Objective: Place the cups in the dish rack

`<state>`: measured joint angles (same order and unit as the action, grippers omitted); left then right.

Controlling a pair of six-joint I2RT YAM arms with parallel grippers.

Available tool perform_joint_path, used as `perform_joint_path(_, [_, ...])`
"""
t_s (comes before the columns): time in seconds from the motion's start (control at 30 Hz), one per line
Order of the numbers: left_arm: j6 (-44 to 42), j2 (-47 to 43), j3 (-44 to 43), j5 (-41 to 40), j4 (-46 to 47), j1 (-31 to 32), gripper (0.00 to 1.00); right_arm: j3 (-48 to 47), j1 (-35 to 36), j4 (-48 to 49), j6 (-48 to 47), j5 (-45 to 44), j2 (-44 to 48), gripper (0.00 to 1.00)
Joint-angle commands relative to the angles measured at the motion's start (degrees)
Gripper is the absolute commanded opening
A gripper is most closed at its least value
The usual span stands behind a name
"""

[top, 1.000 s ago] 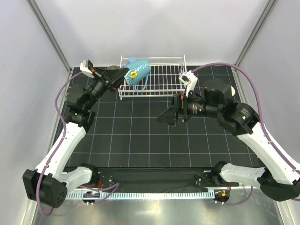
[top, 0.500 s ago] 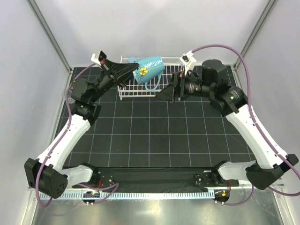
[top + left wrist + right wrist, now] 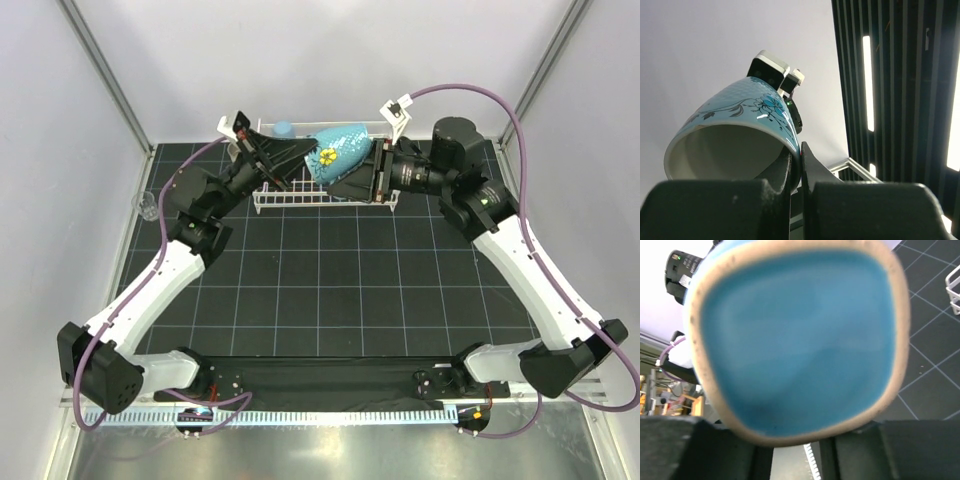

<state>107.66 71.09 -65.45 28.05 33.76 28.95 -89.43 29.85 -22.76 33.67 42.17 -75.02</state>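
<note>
**Fig.** Mid-air transfer over the dish rack (image 3: 290, 196), top view plus both wrist views.

- **Position:** We see the teal mug (image 3: 338, 158) lying on its side in the air above the rack's front rail. It is not yet set inside.
- **L gripper (image 3: 303, 160):** It pinches the rim wall, w/ one finger in the mouth and one outside.
- **R gripper (image 3: 360, 172):** It sits at the base end, fingers (image 3: 690, 450) nearly closed beside the glazed bottom. We cannot tell whether they touch it or stand apart.
- **Other cups:** A light blue tumbler (image 3: 284, 128) stands at the rack's back-left corner. A tiny clear glass (image 3: 148, 206) is at the table's (image 3: 330, 290) left edge.
- **Handling (our judgement):**
  - The mug looks like glazed ceramic: stiff, fairly heavy for a rim pinch, slick, and apt to chip on the wire.
  - Best hold is across the body near the base, or on the rim wall.
  - We can't see the handle clearly.
</note>
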Motion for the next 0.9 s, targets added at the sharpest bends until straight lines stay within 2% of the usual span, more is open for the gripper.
perform_joint_path(0.0, [0.8,-0.2,-2.2,-0.1,5.5,1.3,0.00,1.1,0.4,9.1,4.1,2.2,1.2,0.35])
perform_joint_path(0.03, [1.0,0.1,-2.1,-0.1,5.6,1.3,0.00,1.7,0.4,9.1,4.3,1.7,1.4,0.30])
perform_joint_path(0.07, [1.2,0.1,-2.1,-0.1,5.7,1.4,0.01,2.1,0.3,9.4,4.6,0.9,1.7,0.20])
perform_joint_path(0.17, [1.2,0.0,-1.6,-0.3,5.8,1.8,0.00,2.9,0.4,9.2,5.0,-1.7,2.8,0.05])
perform_joint_path(0.33, [1.9,-1.3,1.2,-1.8,5.7,1.8,0.01,3.3,0.4,7.3,4.2,-3.7,4.3,0.04])
perform_joint_path(0.37, [2.0,-1.7,1.9,-2.4,5.7,1.8,0.04,3.4,0.4,7.2,4.2,-3.9,4.4,0.04])
perform_joint_path(0.4, [1.8,-2.4,2.9,-2.5,5.5,1.8,0.10,3.3,0.4,6.7,4.1,-4.5,4.7,0.04])
perform_joint_path(0.43, [1.6,-2.9,3.5,-2.6,4.6,1.8,0.26,3.3,0.4,5.7,4.1,-4.8,5.1,0.04])
perform_joint_path(0.5, [0.7,-4.6,4.4,-3.2,2.6,1.8,0.41,3.2,0.4,3.8,3.4,-6.0,5.6,0.04])
perform_joint_path(0.53, [-0.2,-5.3,5.7,-3.6,1.4,1.8,0.56,3.0,0.4,3.1,3.1,-6.4,5.9,0.04])
perform_joint_path(0.6, [-1.5,-7.4,7.2,-5.6,-2.9,1.7,0.68,2.9,0.3,1.4,1.6,-7.4,6.9,0.04])
perform_joint_path(0.63, [-2.1,-9.8,8.7,-6.3,-5.0,1.8,0.85,2.9,0.4,-0.4,1.1,-8.3,7.4,0.04])
perform_joint_path(0.7, [-3.6,-12.3,10.5,-9.3,-11.3,1.8,0.94,3.0,0.4,-3.7,-0.9,-9.2,8.7,0.04])
perform_joint_path(0.87, [-5.8,-21.1,15.3,-14.0,-24.1,1.9,0.97,5.5,0.5,-11.1,-7.2,-14.3,11.4,0.04])
